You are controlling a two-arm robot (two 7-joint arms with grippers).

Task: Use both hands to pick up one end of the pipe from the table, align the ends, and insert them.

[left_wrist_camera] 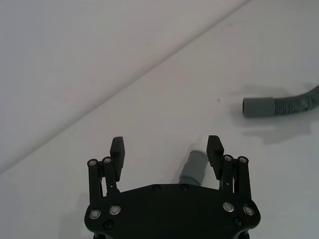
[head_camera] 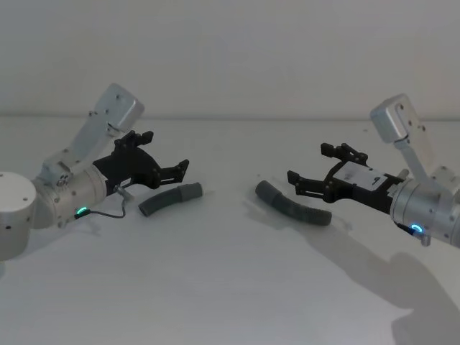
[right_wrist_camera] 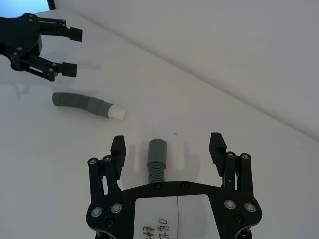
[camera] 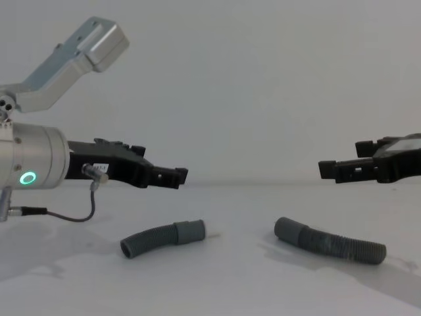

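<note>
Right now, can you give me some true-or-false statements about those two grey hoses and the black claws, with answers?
1. The left hose piece and the right hose piece both lie on the table. True.
2. The left gripper is shut on a hose piece. False: it is open, above the left hose piece, holding nothing.
3. The two pieces are joined. False: they lie apart.
4. The right gripper is open. True.
5. The whitish tip belongs to the left hose piece. True.
</note>
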